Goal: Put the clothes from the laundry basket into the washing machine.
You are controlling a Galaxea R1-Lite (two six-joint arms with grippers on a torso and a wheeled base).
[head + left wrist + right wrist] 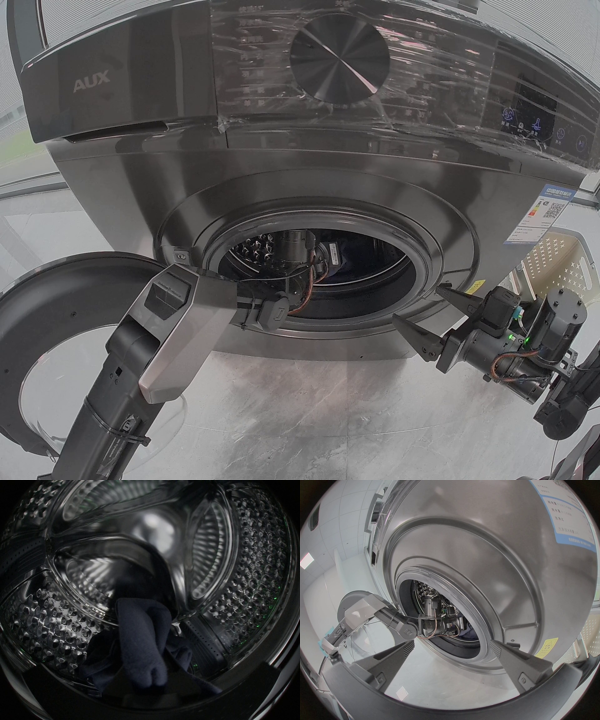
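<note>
- The dark garment (pixel 140 642) lies low in the washing machine (pixel 350 181) drum, just behind its front rim.
- The left pincer (pixel 315 256) is inside the drum and I cannot tell its grip. Best release deep, then exit straight.
- The right pincer (pixel 417 304) hangs outside, fingers apart, beside the laundry basket (pixel 562 262).

Dark blue cloth (pixel 142 642) bunches inside the dimpled drum (pixel 253 561).
</note>
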